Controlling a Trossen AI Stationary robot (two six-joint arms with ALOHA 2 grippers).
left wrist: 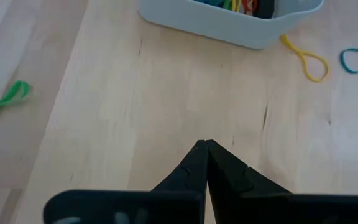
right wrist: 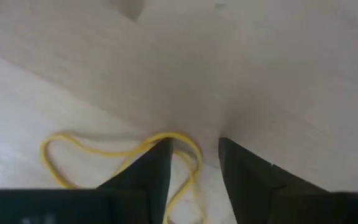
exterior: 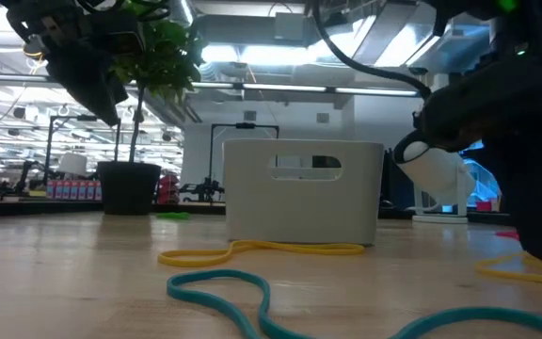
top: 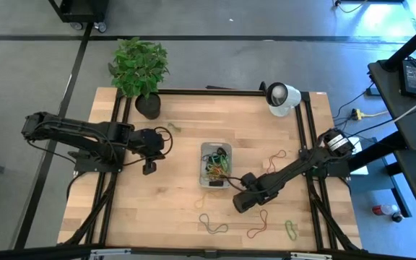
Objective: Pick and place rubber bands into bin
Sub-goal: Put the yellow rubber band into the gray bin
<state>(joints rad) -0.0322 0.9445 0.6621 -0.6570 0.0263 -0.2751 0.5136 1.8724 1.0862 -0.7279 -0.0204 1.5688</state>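
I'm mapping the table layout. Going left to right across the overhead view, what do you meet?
Left end effector → bin → right end effector → green rubber band near the front right.

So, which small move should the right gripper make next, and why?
Probably close. The right gripper is down at the table with its fingers apart, and a strand of the yellow rubber band runs between them. Closing should pinch it, ready to carry to the bin.
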